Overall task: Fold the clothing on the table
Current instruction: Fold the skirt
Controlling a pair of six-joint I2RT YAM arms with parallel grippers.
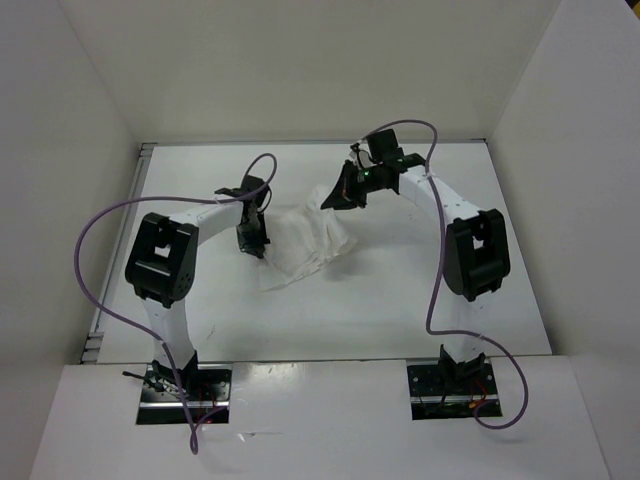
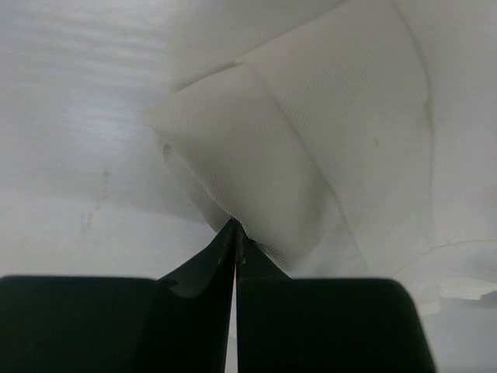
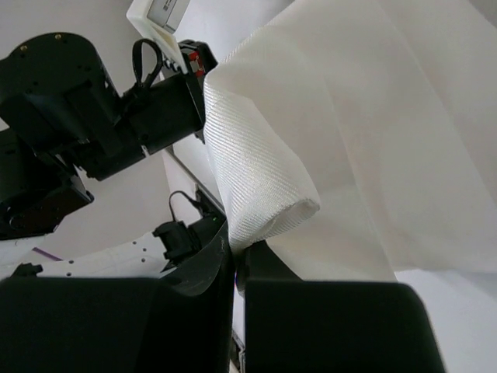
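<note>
The clothing point(image 1: 305, 243) is a white thin garment, bunched and partly lifted over the middle of the table point(image 1: 330, 310). At its left edge my left gripper point(image 1: 257, 249) is shut on a fold of it; in the left wrist view the black fingertips pinch the cloth point(image 2: 256, 179) at my left gripper point(image 2: 235, 231). My right gripper point(image 1: 338, 197) holds the garment's far right corner above the table. The right wrist view shows my right gripper point(image 3: 235, 247) shut on a rolled edge of the clothing point(image 3: 264, 179), which hangs away to the right.
White upright walls point(image 1: 60, 150) close in the table on the left, back and right. The left arm point(image 3: 70, 116) shows across from the right wrist camera. Purple cables point(image 1: 100, 260) loop beside each arm. The arm bases point(image 1: 185, 395) stand at the near edge.
</note>
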